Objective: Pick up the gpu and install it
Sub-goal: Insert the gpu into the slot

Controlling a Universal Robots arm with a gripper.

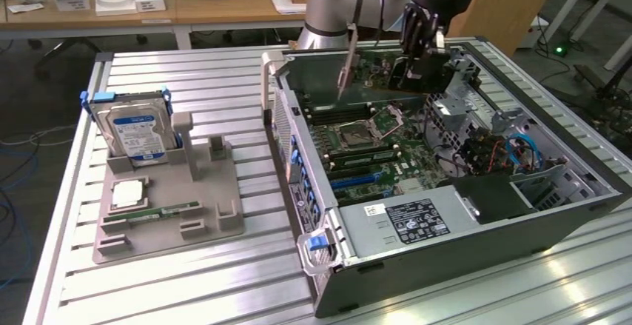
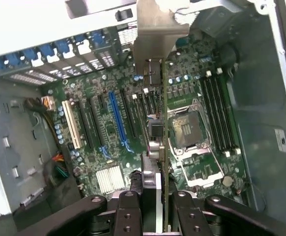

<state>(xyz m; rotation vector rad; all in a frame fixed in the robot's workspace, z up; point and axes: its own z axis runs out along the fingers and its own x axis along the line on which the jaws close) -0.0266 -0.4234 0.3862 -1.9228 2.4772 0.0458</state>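
In the exterior view my gripper (image 1: 419,40) hangs over the far end of the open computer case (image 1: 326,214) and is shut on the gpu (image 1: 380,69). The card stands on edge above the motherboard (image 1: 380,155), its silver bracket (image 1: 348,62) pointing down toward the case's rear wall. In the wrist view the gpu (image 2: 163,147) is seen edge-on between my fingers (image 2: 133,201), running away from my gripper (image 2: 157,206) to the grey bracket (image 2: 153,34). It hovers above the expansion slots, beside the blue slot (image 2: 117,120) and the CPU socket (image 2: 185,128), clear of the board.
A silver hard drive (image 1: 138,132) with a blue-white label stands upright in a grey fixture (image 1: 168,206) on the slatted table, at the exterior view's left. A narrow green memory stick (image 1: 163,212) lies in that fixture. A wooden desk (image 1: 197,10) stands behind.
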